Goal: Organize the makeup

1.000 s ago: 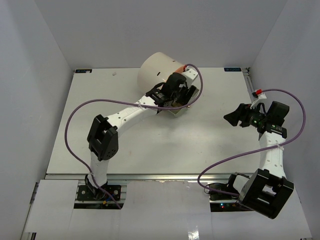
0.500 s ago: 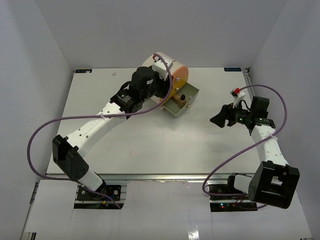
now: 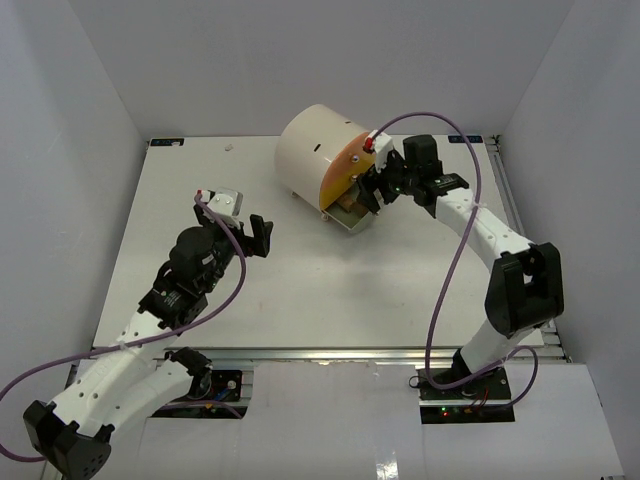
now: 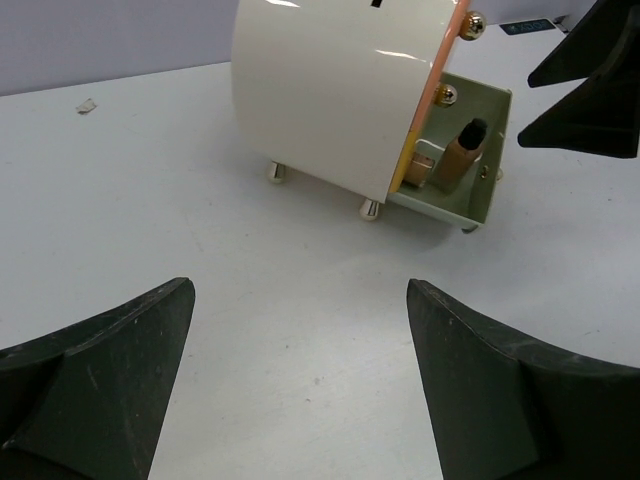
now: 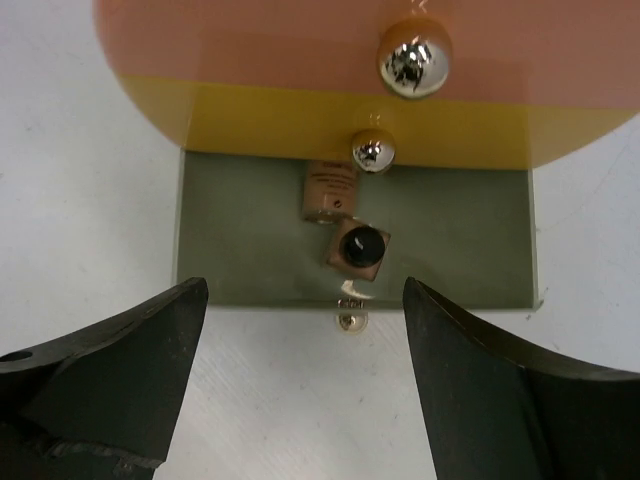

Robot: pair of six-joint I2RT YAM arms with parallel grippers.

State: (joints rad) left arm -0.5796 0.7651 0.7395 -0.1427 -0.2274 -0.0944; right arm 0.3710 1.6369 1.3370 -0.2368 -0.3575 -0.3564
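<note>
- left gripper [image 4: 298, 290]: fingers wide, nothing between them. It hangs over the table [image 3: 300, 290], left of and nearer than the box and well apart from it.
- box [image 3: 305, 150]: cream, round, far middle. Its bottom drawer [image 5: 220, 230] is pulled out.
- in the drawer: capped bottle [image 5: 357, 248], tan with a black cap, long axis near upright, cap up, slightly tilted. A second bottle [image 5: 330, 190] sits just beside it on the box side; pose unclear.
- right gripper [image 5: 304, 285]: fingers wide, empty, in front of the drawer and higher, pointing at it at a slant. The capped bottle lies below, between them. The right arm is clearly nearer; a slanted descent looks likely.
</note>
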